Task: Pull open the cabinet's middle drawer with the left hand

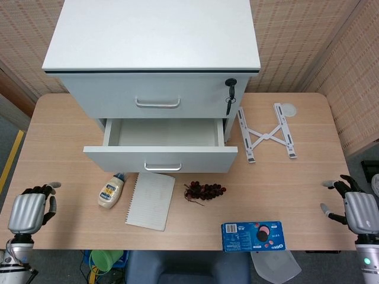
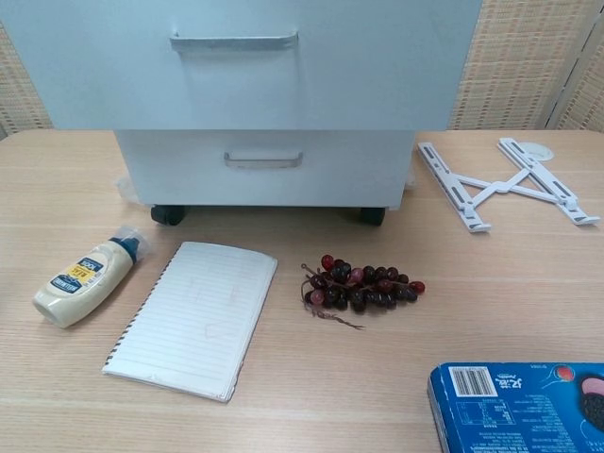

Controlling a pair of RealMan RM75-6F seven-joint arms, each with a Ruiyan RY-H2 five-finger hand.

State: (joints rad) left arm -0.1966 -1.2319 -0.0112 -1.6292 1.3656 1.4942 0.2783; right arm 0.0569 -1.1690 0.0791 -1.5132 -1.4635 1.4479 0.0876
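Head view: white cabinet (image 1: 151, 53) at the back of the table (image 1: 284, 183), top drawer (image 1: 151, 94) closed, a key (image 1: 230, 97) hanging in the lock at its right end. Middle drawer (image 1: 160, 148) pulled well out toward the front, inside bare, handle (image 1: 163, 167) on its front panel with nothing touching it. In front of the drawer, left to right: a bottle (image 1: 110, 191) lying on its side, a notebook (image 1: 150, 200) just beside it, grapes (image 1: 204, 191) a little further right. A blue box (image 1: 253, 236) near the front edge, a white folding stand (image 1: 266, 133) right of the cabinet. Left hand (image 1: 28, 212) down at the front left corner of the table, well apart from the drawer, fingers curled in, holding nothing. Right hand (image 1: 358, 212) at the front right edge, fingers spread, holding nothing.

Chest view: neither hand visible. Drawer front and its handle (image 2: 234, 40) filling the top, a lower drawer (image 2: 264, 168) beneath it with its own handle (image 2: 263, 160), cabinet wheels (image 2: 168, 214) on the table. Bottle (image 2: 85, 280) at left, cap toward the cabinet; notebook (image 2: 193, 318) beside it, grapes (image 2: 361, 286) to its right, box (image 2: 514, 406) at the bottom right corner, stand (image 2: 505, 184) at upper right.
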